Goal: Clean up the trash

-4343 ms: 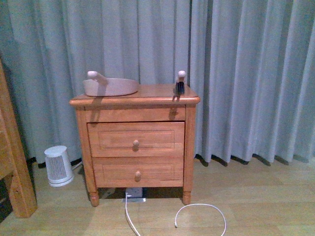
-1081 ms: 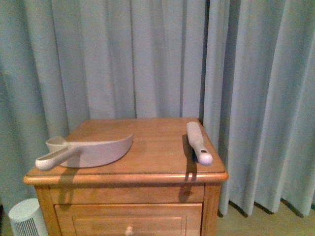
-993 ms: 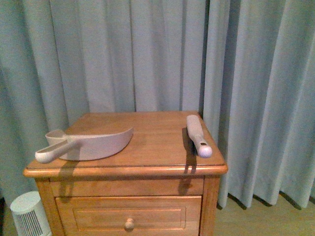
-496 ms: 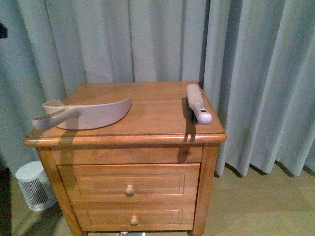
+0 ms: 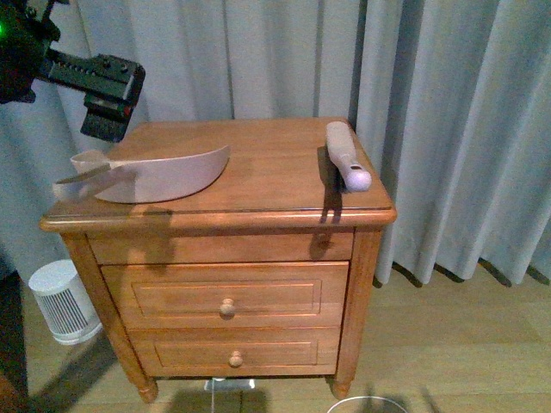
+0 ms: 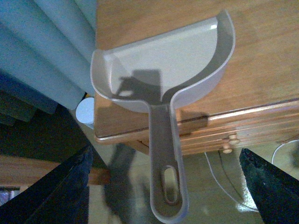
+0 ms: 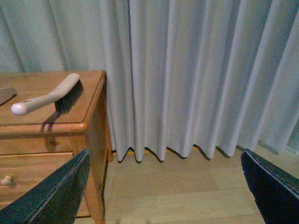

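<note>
Nightstand (image 5: 275, 185) in front of a grey curtain (image 5: 448, 129), seen from my body camera. My left arm (image 5: 95, 73) now reaches in from the upper left and hangs over the handle end of the dustpan (image 5: 164, 176). Half a second ago only a dark sliver of it showed at the picture's edge. The whole piece of furniture also sits higher in the picture than it did then, with both drawers and the tops of its legs in sight.

The dustpan lies on the left part of the top and the brush (image 5: 347, 159) along the right edge. Both are well apart and where they lay before. A small white heater (image 5: 65, 301) stands on the floor by the left leg.

From my left wrist, the dustpan (image 6: 163, 60) lies directly below, its handle jutting out past the wooden edge. My left gripper (image 6: 164, 150) is spread wide, one dark finger (image 6: 60, 191) at each side of the picture, touching nothing.

My right gripper (image 7: 163, 156) is likewise released and empty. It is off to the side of the nightstand, looking at the brush (image 7: 46, 98), the curtain folds and the bare floor.

Where the trash lies I cannot tell from these views.
</note>
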